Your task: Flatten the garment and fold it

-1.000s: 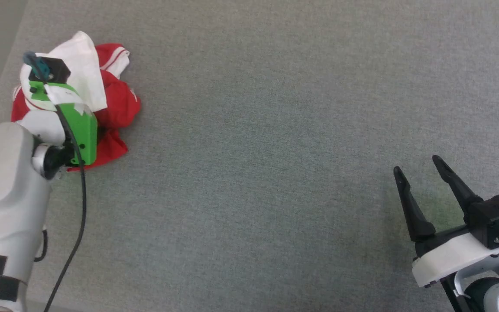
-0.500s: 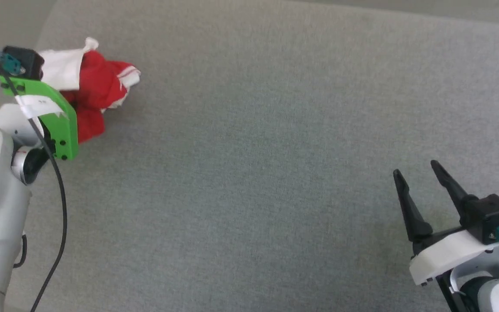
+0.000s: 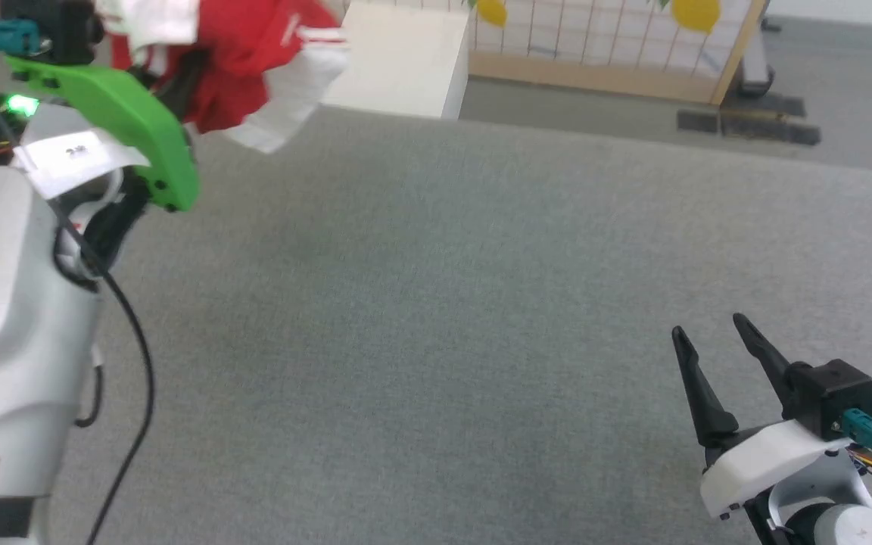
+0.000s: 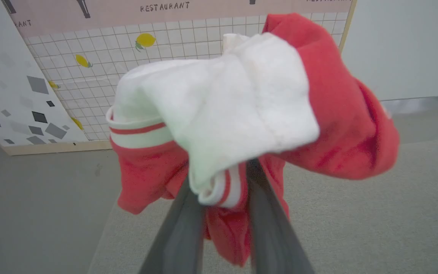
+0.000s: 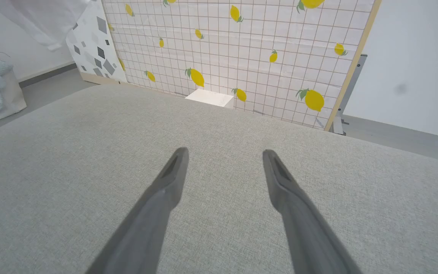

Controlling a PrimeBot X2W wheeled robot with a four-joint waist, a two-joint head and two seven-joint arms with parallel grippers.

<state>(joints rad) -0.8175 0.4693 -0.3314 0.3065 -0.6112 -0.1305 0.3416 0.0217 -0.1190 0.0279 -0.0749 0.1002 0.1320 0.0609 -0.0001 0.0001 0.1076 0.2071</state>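
Head view, upper left: red T-shirt [image 3: 243,53] bunched, aloft, pinched at striped sleeve trim by left gripper [image 4: 221,182]. Lower right: right gripper [image 3: 708,325] spread, empty. Suggest lowering centrally, dragging flat.

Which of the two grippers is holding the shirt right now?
The left gripper: it is shut on the garment, pinching a striped sleeve cuff in the air. The right gripper is open and holds nothing.

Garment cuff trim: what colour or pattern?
The cuff trim of the garment is white with a thin red stripe; clearest in the left wrist view.
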